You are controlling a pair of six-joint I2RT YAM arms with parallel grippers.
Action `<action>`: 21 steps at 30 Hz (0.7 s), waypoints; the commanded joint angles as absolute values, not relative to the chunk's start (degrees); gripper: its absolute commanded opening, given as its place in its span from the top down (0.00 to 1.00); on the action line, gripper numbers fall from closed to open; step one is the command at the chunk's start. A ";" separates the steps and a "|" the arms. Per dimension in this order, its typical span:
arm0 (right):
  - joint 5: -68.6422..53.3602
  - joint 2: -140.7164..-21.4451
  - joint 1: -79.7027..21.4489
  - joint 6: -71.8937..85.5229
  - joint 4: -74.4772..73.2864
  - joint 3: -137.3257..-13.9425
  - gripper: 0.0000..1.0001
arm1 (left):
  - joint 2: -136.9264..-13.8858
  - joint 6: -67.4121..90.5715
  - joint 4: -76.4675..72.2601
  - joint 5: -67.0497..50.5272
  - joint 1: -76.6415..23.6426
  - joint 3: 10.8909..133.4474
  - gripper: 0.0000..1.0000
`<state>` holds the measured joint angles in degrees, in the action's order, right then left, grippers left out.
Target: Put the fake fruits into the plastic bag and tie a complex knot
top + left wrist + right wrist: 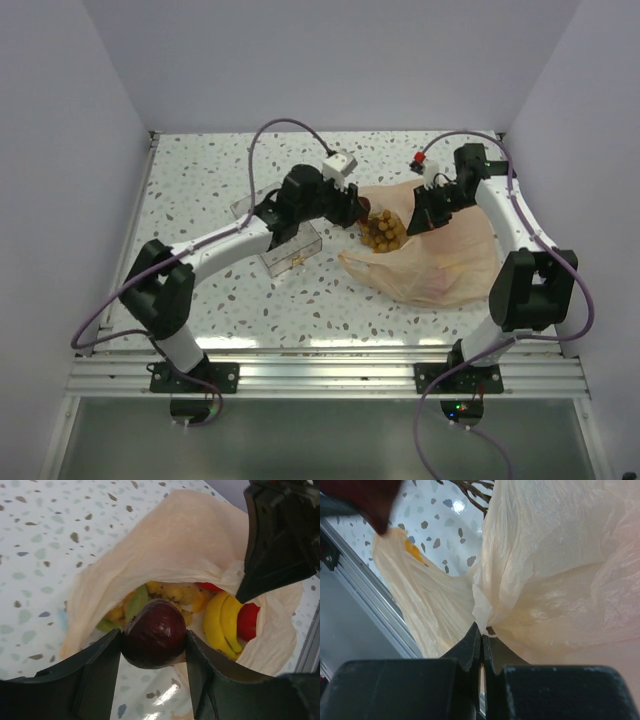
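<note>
My left gripper [154, 641] is shut on a dark red apple [155, 630], held just in front of the open mouth of the peach-orange plastic bag [185, 540]. Inside the bag lie a yellow banana [220, 622], a red fruit [248, 621], a green piece [136, 602] and orange-yellow bits. From above, the grape cluster [383, 232] shows in the bag's [440, 265] mouth, next to my left gripper [352, 212]. My right gripper [483, 632] is shut on a pinch of the bag's rim [487, 607] and holds it lifted; it stands at the mouth's right side [425, 215].
A clear plastic tray [285, 240] sits on the speckled table under my left forearm. An aluminium rail [330, 372] runs along the near edge. Plain walls close off the left, back and right sides.
</note>
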<state>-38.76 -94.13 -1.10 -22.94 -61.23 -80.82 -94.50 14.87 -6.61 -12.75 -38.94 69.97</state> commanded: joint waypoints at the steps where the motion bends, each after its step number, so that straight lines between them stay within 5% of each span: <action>1: -41.39 -92.64 -1.05 -21.89 -61.96 -84.55 1.00 | -98.87 16.96 -14.31 -16.96 -42.62 72.77 0.65; 13: -42.10 -91.93 -1.05 -22.68 -63.19 -84.47 1.00 | -112.58 19.87 -23.55 -15.48 -47.46 81.73 0.61; 21: -42.10 -92.28 -1.05 -22.24 -62.84 -84.64 1.00 | -119.62 16.88 -33.74 -4.31 -48.25 82.71 0.25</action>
<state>-40.12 -94.11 -1.10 -22.24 -62.15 -83.24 -118.06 18.44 -25.74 -9.23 -48.25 80.90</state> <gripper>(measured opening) 0.011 0.724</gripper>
